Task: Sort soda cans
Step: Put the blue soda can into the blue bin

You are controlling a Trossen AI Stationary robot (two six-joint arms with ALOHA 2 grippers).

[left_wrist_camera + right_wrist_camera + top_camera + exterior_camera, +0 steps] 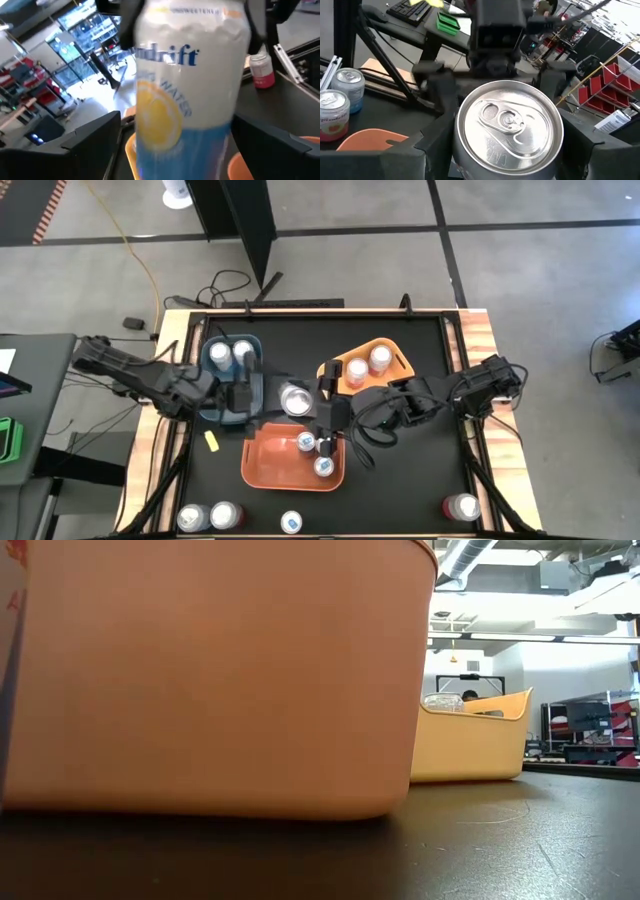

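A silver-topped can (509, 131) fills my view, clamped between my right gripper (318, 405) fingers (437, 137) above the table's (420, 480) middle. My left gripper (262, 392) faces it from the other side, fingers spread wide and off its white, blue-lettered side (186, 95). Just below sits the orange bin (268, 465) holding three cans; beyond, the yellow bin (398, 356) and the blue bin (212, 412) hold two each.

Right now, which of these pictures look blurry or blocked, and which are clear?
Left wrist view: the white can fills the frame, its lettering smeared by blur. Low view: the orange bin sits right against the lens and blocks most of the table. Right wrist view: the can's silver top is crisp, with soft glare. High view: evenly lit and clear.
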